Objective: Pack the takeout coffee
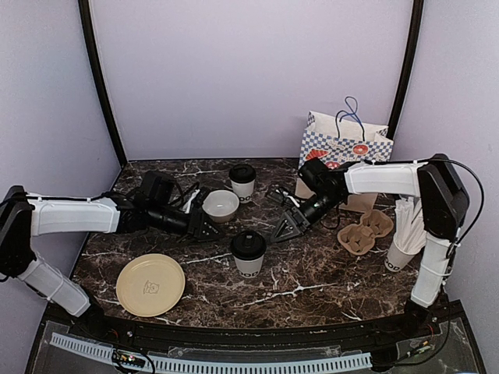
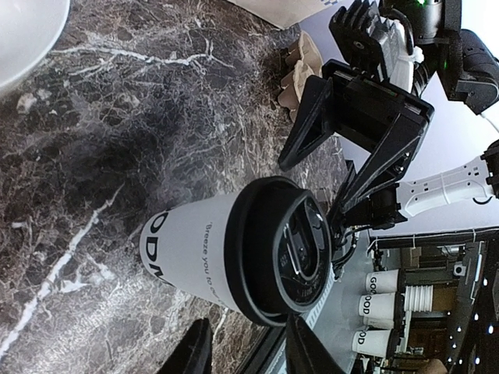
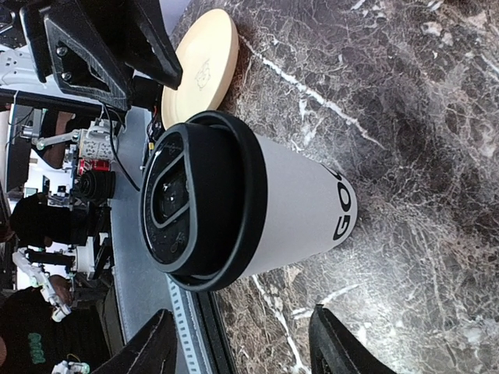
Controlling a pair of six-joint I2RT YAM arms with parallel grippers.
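My left pincer (image 1: 204, 228) and right pincer (image 1: 285, 227) were both partly open, holding nothing. The capped coffee cup (image 1: 249, 251) stood on the surface (image 1: 312, 282) between them. I think grabbing came next: one pincer had to close softly round it.

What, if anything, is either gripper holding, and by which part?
Nothing: the left gripper and the right gripper are both open, apart from the nearer lidded cup between them.

You're in a robot lab: a marble tabletop (image 1: 312, 292) boxed in by plain lilac panels (image 1: 249, 78), stacked cups (image 2: 380, 305) on shelves behind, more machines (image 3: 90, 148) beyond.
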